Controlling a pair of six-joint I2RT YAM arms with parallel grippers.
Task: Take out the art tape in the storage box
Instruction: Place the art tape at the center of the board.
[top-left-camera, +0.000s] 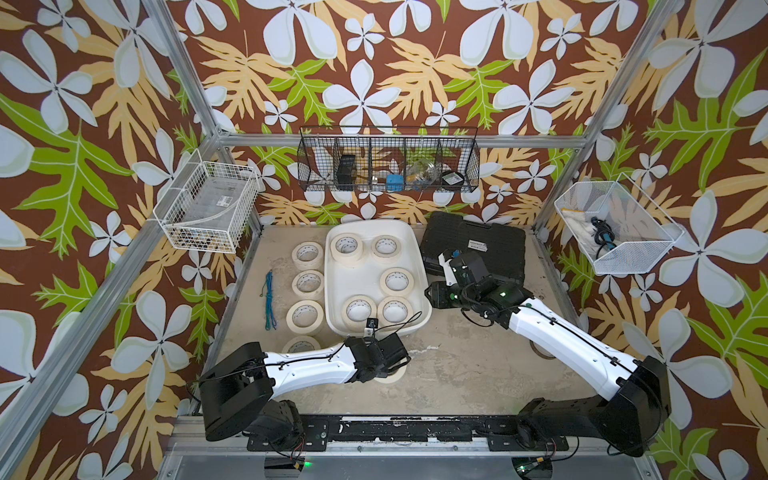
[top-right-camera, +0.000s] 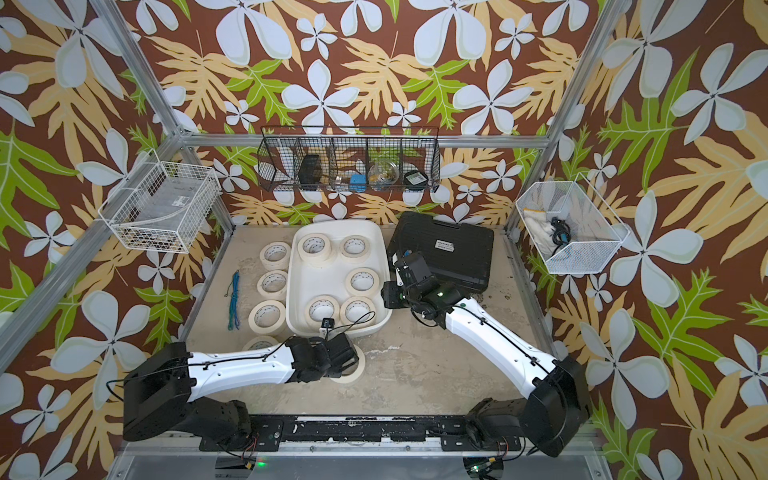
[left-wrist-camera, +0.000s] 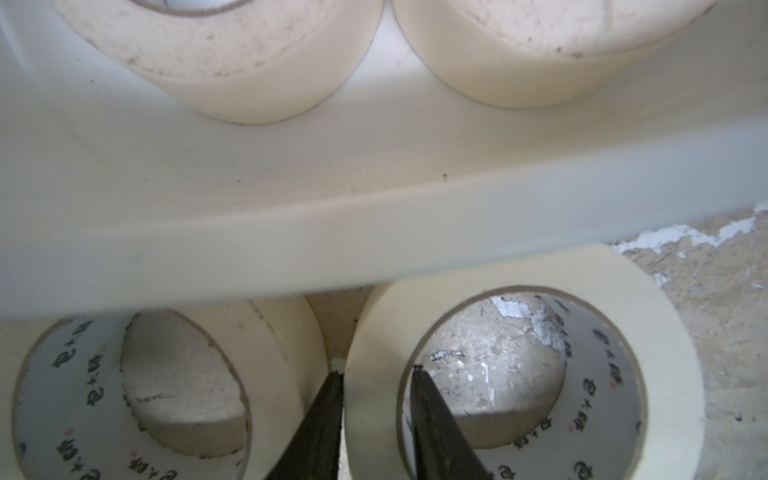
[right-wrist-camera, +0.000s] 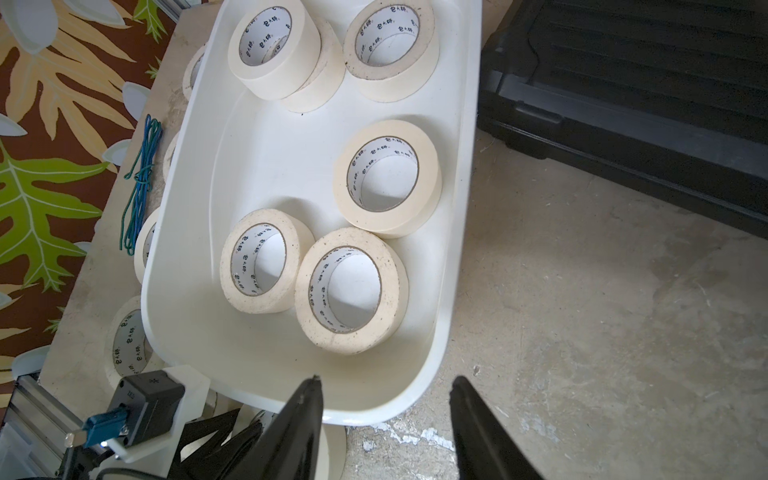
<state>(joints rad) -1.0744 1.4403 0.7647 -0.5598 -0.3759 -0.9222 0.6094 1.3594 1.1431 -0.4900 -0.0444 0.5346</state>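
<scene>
Although we count several art tape rolls (top-left-camera: 308, 284) out on the table (top-left-camera: 457, 365), six sit in the storage box (top-left-camera: 357, 278); left gripper (left-wrist-camera: 376, 370) straddles one tabletop roll (left-wrist-camera: 519, 266), grip uncertain; right gripper (right-wrist-camera: 384, 380) gapes empty

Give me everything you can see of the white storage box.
The storage box is a shallow white tub, plastic by its look, with rounded corners, smooth walls and a broad rim. It sits flat on the table, long side running front to back. Six rolls of art tape lie inside, two stacked at the far left corner; the middle left floor is bare. The black case lies close on its right; contact is unclear. The open right hand is poised at its right rim.
</scene>
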